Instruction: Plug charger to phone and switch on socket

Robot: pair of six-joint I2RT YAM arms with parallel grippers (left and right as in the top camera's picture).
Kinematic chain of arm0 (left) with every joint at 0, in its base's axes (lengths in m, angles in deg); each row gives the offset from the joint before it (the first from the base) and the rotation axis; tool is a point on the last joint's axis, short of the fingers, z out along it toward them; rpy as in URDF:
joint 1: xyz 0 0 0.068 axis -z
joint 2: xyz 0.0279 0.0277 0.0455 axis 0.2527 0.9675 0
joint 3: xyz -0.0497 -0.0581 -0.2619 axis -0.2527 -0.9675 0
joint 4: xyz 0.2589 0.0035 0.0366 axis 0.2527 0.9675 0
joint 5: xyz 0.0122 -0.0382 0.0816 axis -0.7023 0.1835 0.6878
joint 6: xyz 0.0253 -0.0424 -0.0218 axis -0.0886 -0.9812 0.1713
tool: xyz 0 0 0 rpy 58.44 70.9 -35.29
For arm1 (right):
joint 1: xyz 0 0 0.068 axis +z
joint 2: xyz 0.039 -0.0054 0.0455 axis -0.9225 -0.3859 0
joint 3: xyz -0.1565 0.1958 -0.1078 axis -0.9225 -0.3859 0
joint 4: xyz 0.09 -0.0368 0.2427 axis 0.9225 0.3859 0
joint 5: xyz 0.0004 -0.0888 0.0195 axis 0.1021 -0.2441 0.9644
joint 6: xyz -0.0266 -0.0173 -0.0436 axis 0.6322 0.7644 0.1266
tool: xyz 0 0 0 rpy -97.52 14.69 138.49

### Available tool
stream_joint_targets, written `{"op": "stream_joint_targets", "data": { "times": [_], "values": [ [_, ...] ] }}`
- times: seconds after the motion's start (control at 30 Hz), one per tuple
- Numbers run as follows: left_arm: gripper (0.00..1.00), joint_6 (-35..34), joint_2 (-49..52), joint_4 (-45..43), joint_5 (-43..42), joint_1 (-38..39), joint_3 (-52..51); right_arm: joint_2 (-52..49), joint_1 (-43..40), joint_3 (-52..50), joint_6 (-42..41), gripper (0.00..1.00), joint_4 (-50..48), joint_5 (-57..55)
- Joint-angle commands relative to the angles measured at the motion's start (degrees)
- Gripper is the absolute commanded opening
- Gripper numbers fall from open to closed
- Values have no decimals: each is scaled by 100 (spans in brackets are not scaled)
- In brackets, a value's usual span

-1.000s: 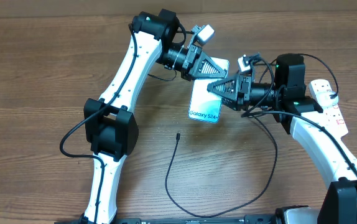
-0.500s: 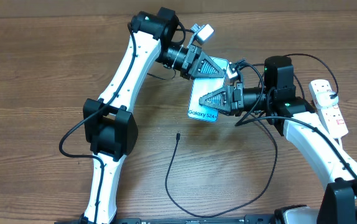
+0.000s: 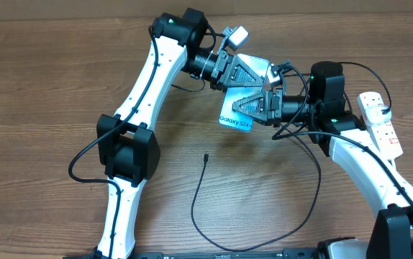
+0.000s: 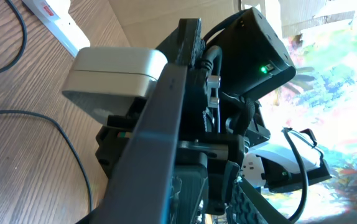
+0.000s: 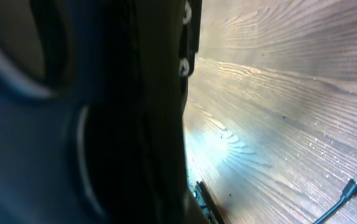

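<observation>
Brown wood-grain counter (image 3: 41,108) fills the overhead view, with two white-and-black robot arms reaching toward its upper middle. From the lower left, the left arm (image 3: 145,86) climbs up and bends right, ending in the left tool (image 3: 262,72), whose triangular black finger lies over the far end of the phone (image 3: 234,120); that tool is partly open. Below it, the charger (image 3: 195,205) rests loose on the counter: its small connector tip lies apart from the phone, on the near side, and the thin black cable loops down, along the bottom edge and back up toward the right arm. The phone sits between the two tools, tilted, showing a bright light-blue screen with dark lettering at its near end and casting a shadow on the wood. The left wrist view shows the phone edge-on as a dark diagonal bar. The right tool (image 3: 237,106) reaches in from the right and is clamped on the phone across its middle; the right wrist view is mostly a dark blur, with the connector tip in the lower right corner. At the far right edge lies the socket (image 3: 380,121), a white strip with red marks, well apart from the phone.
</observation>
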Motion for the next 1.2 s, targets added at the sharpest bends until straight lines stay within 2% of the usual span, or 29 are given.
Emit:
{"op": "stream_joint_targets", "data": {
  "times": [0.0,0.37,0.93,1.1,1.17],
  "values": [
    [38,11,-160,20,-203,55,146,-13,-57,-20,-308,4,-223,-352],
    [24,11,-160,79,-238,55,146,-13,-105,-20,-341,4,-321,-400],
    [18,13,-160,173,-234,52,144,-13,-254,-20,-535,4,-490,-393],
    [6,13,-160,170,-234,39,146,-13,-256,-20,-533,4,-461,-243],
    [4,11,-160,170,-236,31,146,-13,-260,-20,-531,4,-466,-243]
  ]
}}
